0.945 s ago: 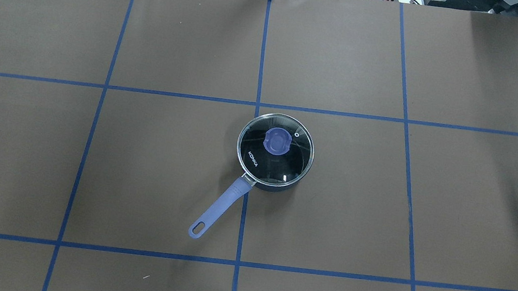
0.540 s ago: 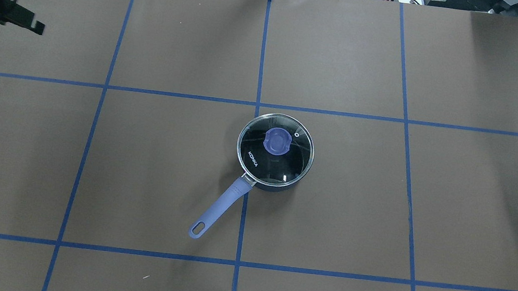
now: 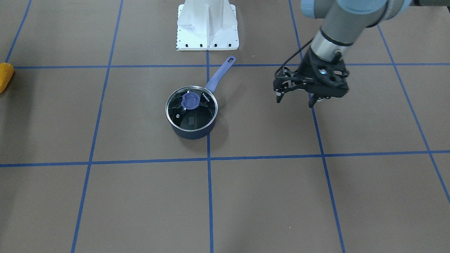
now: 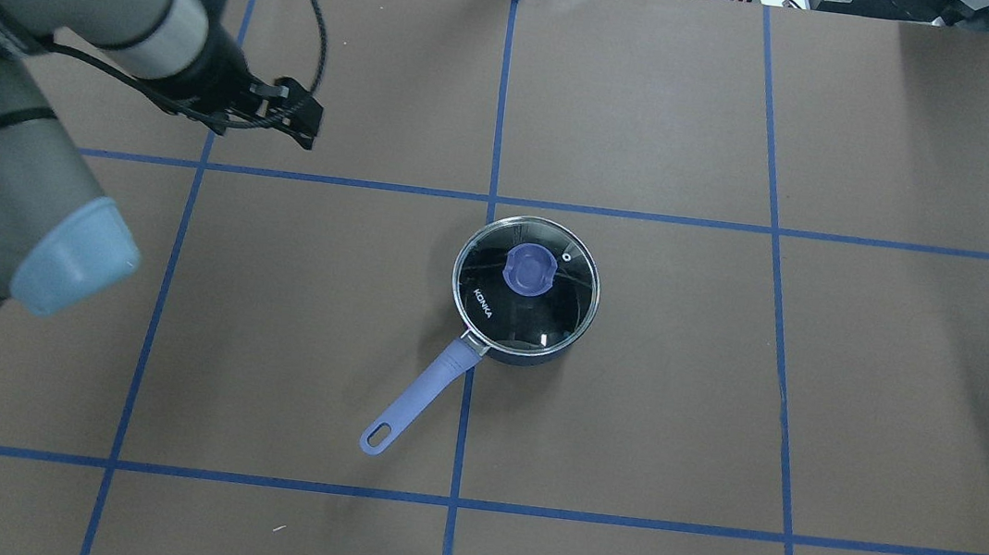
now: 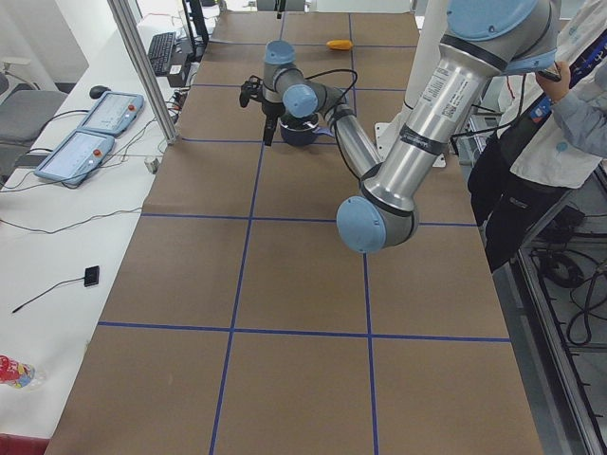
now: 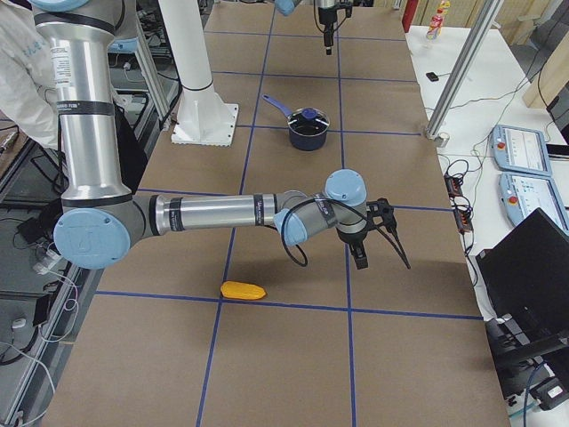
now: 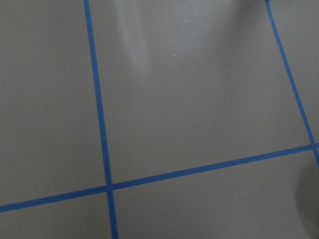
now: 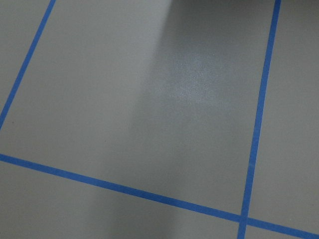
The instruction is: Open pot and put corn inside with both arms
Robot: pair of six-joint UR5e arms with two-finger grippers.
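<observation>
The dark navy pot (image 4: 532,354) stands at the table's middle with its glass lid (image 4: 522,318) and purple knob (image 4: 530,269) on it; its lavender handle (image 4: 420,399) points toward the robot's base. It also shows in the front view (image 3: 191,133). My left gripper (image 3: 295,102) is open and empty, hovering well to the pot's left (image 4: 302,123). The corn (image 3: 5,75) lies far off on my right side (image 6: 243,290). My right gripper (image 6: 378,253) hovers beyond the corn; it is open. Both wrist views show only the table.
Brown paper with a grid of blue tape lines (image 4: 503,83) covers the table. The white base mount (image 3: 207,24) stands at the near edge behind the pot's handle. Pendants and cables lie on side tables. A person (image 5: 560,123) stands by the robot.
My left arm has swung into the overhead view from the left edge and moved right, toward the pot. The pot and lid have not moved.
</observation>
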